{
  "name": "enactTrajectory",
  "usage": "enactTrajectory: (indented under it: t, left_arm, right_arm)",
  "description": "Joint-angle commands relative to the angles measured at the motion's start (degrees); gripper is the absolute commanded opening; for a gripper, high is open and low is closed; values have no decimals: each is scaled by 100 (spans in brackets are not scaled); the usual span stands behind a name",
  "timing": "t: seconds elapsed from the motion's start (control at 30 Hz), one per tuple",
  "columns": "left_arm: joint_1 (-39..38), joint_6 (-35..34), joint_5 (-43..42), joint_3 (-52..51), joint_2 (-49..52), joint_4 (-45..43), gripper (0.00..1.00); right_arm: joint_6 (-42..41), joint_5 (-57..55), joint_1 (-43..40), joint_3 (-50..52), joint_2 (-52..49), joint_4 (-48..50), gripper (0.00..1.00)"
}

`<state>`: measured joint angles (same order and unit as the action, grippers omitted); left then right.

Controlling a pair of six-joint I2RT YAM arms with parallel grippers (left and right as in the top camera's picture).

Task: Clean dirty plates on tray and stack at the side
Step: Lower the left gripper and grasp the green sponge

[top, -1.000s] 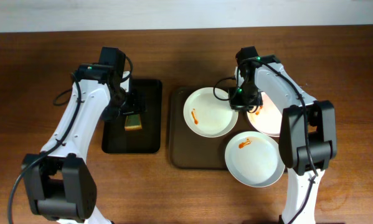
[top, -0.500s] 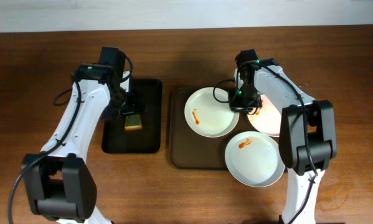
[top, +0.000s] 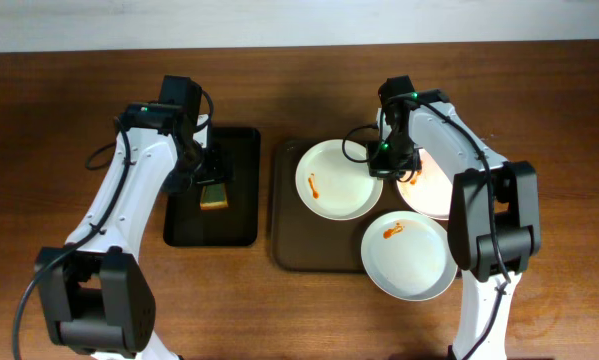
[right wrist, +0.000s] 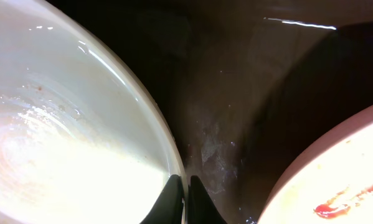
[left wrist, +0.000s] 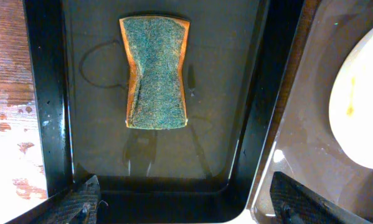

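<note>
On the wooden surface [top: 539, 120], brown tray [top: 289, 240] holding three smeared white plates: near plate [top: 414, 262] overhanging the front rim; left plate [top: 334, 185]; right plate [top: 434, 195], part hidden under an arm [top: 459, 140]. The right fingers [right wrist: 198, 208] are clamped on the left plate's rim. Beside it, black tray [top: 184, 225] holding one sponge [top: 214, 196]; left fingers [left wrist: 80, 202] spread wide above.

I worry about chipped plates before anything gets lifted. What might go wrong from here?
1. The right claw seems to pinch only the thin rim of the left plate; lifted, it may slip or tilt.
2. That plate sits close beside the right plate, so they may knock.
3. The sponge lies ungripped under the open left claw, so the plate may get stacked dirty.
</note>
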<state>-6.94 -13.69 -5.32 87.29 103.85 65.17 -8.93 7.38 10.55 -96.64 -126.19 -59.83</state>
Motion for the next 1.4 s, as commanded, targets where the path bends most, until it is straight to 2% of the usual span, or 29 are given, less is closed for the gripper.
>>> enactTrajectory:
  t: [0.0, 0.03, 0.07, 0.23, 0.4, 0.5, 0.57, 0.6, 0.63, 0.67, 0.73, 0.77, 0.83, 0.87, 0.9, 0.93, 1.03, 1.13, 1.33, 1.37]
  left_arm:
    - [-20, 52, 66, 20, 28, -4, 76]
    - [-17, 52, 66, -39, 28, -48, 72]
    - [-17, 52, 66, -129, 28, -138, 72]
    - [-17, 50, 579, -844, 28, -931, 76]
    - [-17, 48, 555, -1766, 28, -2035, 78]
    - [-17, 48, 514, -2225, 28, -2636, 71]
    - [-17, 48, 516, -2424, 28, -2959, 71]
    - [-17, 50, 516, -2511, 28, -3145, 66]
    - [-17, 48, 518, -2538, 28, -3220, 51]
    - [-17, 50, 516, -2538, 28, -3257, 28]
    - [-17, 50, 518, -2538, 28, -3259, 13]
    - [-17, 50, 518, -2538, 28, -3257, 0]
    - [-17, 50, 516, -2538, 28, -3213, 0]
    - [-17, 50, 518, -2538, 28, -3198, 59]
    - [-15, 52, 566, -2514, 28, -3198, 82]
    - [0, 52, 581, -2448, 28, -3195, 89]
    - [9, 52, 592, -2122, 28, -3283, 91]
    - [9, 50, 1078, -2092, 31, -3838, 86]
    - [-116, 50, 1075, -2092, 529, -4166, 84]
    - [-116, 52, 1073, -2092, 640, -4269, 44]
  right_arm:
    - [-33, -96, 31, -120, -76, -17, 4]
    - [-31, -96, 31, -120, -76, -15, 4]
    - [-31, -96, 31, -120, -76, -15, 4]
    - [-31, -98, 31, -120, -76, -17, 4]
    - [-31, -98, 31, -120, -76, -17, 4]
    - [-31, -96, 31, -120, -76, -15, 4]
    - [-31, -96, 31, -120, -76, -20, 4]
    - [-31, -96, 31, -120, -76, -37, 4]
    - [-28, -96, 33, -118, -76, -61, 4]
    - [-28, -98, 33, -118, -76, -81, 4]
    - [57, -96, 31, -120, -76, -87, 4]
    - [81, -96, 31, -120, -76, -87, 4]
    - [81, -96, 33, -120, -76, -83, 4]
    - [79, -94, 33, -120, -76, -79, 4]
    - [79, -94, 33, -120, -76, -81, 4]
    - [79, -96, 33, -120, -76, -83, 4]
    - [79, -94, 33, -120, -76, -76, 4]
    - [79, -96, 33, -120, -76, -59, 4]
    - [79, -94, 33, -120, -76, -57, 4]
    - [79, -94, 33, -118, -76, -55, 4]
